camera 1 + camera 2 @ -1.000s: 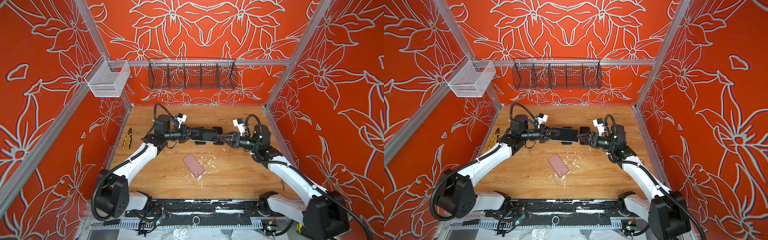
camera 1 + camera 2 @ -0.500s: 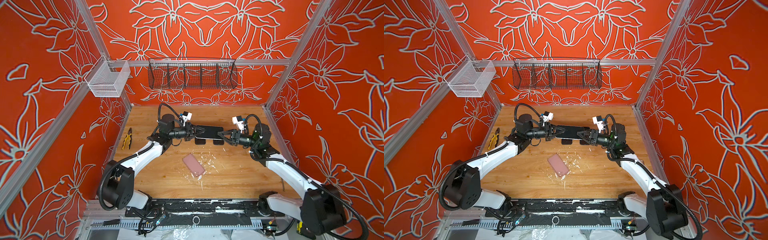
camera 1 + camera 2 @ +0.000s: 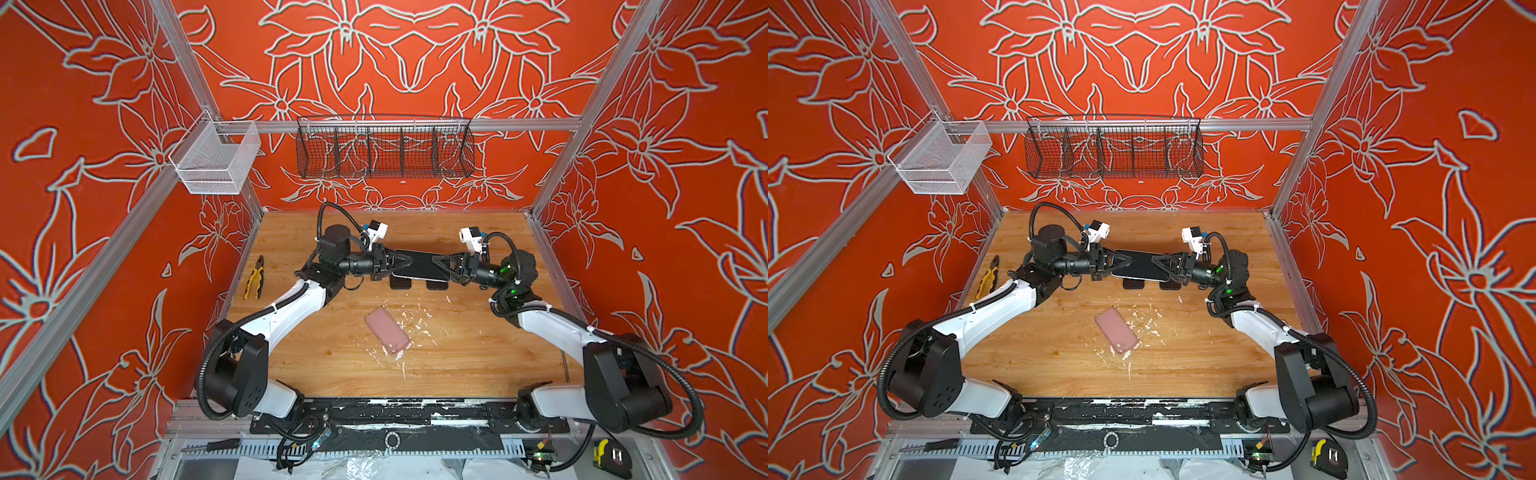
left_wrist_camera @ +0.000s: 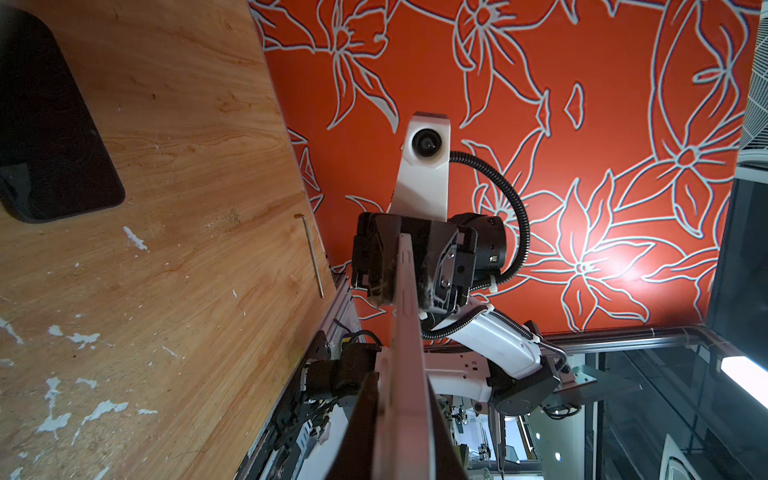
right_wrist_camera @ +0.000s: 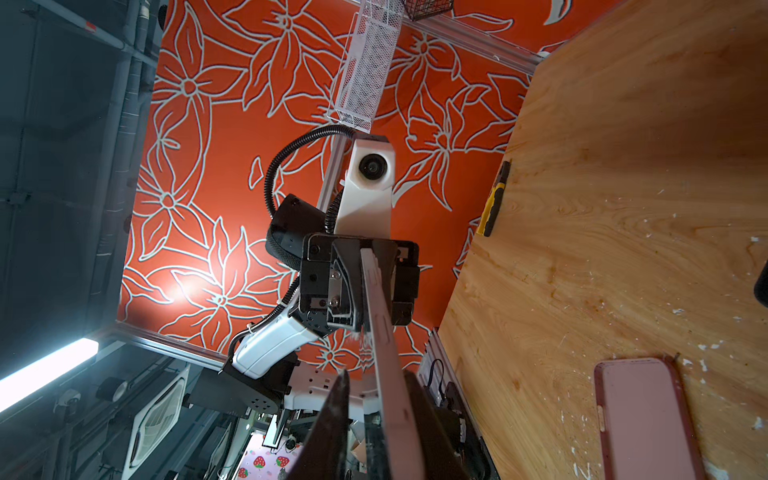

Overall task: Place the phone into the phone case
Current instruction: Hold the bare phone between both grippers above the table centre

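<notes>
A black phone (image 3: 419,266) (image 3: 1140,266) hangs level above the back of the table, between the two arms. My left gripper (image 3: 409,261) (image 4: 401,386) is shut on its left end, both fingers flat against it. At the phone's right end my right gripper (image 3: 435,261) (image 5: 374,378) straddles the phone (image 5: 390,374). One finger touches it and a narrow gap shows beside the other finger. The pink phone case (image 3: 387,330) (image 5: 644,415) lies flat near the table's middle, in front of both grippers and apart from them.
Two black pads (image 3: 401,284) lie under the phone. Yellow pliers (image 3: 254,282) lie by the left edge and a hex key (image 4: 311,253) by the right edge. A black wire basket (image 3: 384,147) and a white basket (image 3: 216,160) hang on the walls. White flecks surround the case.
My right gripper has come in from the right around the phone's free end and its jaws have narrowed. The left gripper has kept its hold and shifted the phone slightly right.
</notes>
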{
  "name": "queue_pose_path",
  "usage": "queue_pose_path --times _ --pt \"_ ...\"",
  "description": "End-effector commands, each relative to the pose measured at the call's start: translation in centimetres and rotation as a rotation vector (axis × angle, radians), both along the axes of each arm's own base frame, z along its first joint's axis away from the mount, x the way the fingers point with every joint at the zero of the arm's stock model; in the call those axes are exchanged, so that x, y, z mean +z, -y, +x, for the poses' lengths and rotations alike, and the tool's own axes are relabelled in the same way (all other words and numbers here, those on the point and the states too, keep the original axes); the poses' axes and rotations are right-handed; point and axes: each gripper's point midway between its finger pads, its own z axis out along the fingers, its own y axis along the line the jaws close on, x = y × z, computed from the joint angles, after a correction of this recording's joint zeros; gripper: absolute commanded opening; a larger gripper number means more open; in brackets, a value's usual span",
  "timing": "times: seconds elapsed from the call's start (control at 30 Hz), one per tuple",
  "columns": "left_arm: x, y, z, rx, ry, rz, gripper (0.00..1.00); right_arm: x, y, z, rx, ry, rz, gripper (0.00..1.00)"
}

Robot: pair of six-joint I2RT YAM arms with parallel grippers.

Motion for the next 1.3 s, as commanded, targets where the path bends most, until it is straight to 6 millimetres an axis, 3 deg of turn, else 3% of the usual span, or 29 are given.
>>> queue_pose_path --times 0.0,0.27,0.67,1.03,1.27 --pt "1.0 0.2 0.2 -0.001 0.057 0.003 0.00 1.7 0.0 -1.5 0.032 0.072 0.027 0.24" --pt "1.0 0.5 1.3 0.022 0.046 -0.020 0.00 1.0 -0.1 -1.5 0.027 0.058 0.035 0.25" --pt "-0.2 0.4 1.7 0.084 0.025 -0.053 0.00 1.6 -0.8 -1.2 0.003 0.077 0.062 0.25" --pt "-0.6 0.2 0.9 0.083 0.034 -0.054 0.01 1.6 -0.9 -0.8 -0.020 0.080 0.070 0.06" --pt "0.0 -0.4 0.7 0.121 0.075 -0.018 0.51 1.8 -0.7 -0.7 -0.026 0.091 0.067 0.00"
